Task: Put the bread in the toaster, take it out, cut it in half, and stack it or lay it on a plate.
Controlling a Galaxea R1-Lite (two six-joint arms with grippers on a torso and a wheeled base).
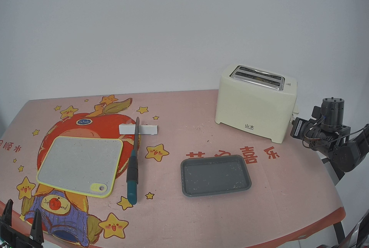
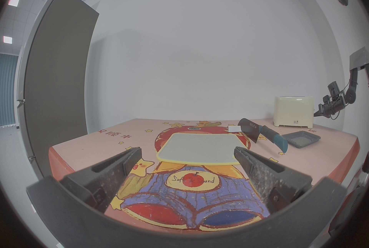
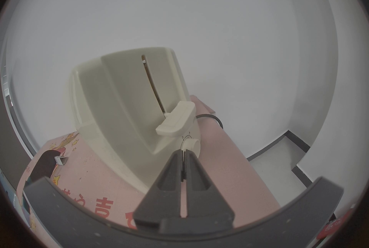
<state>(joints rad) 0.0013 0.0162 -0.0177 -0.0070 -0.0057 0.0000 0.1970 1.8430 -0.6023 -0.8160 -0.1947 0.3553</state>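
Right end effector point(image 3: 183, 153) hangs closed beside the toaster point(image 3: 123, 106) lever point(image 3: 176, 119); left end effector point(image 2: 187, 151) gapes before the cutting board point(image 2: 200, 145).

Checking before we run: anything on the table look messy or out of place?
Only crumbs: pale specks lie in the grey tray and on the tablecloth by the toaster. The knife rests tidily beside the cutting board.

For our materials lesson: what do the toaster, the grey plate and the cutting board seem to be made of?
Toaster: probably plastic, smooth cream shell with a soft sheen; shiny metal around the slots.
Grey plate: possibly plastic or silicone, matt, rounded rim.
Cutting board: likely plastic, speckled grey face, yellow-green edge.
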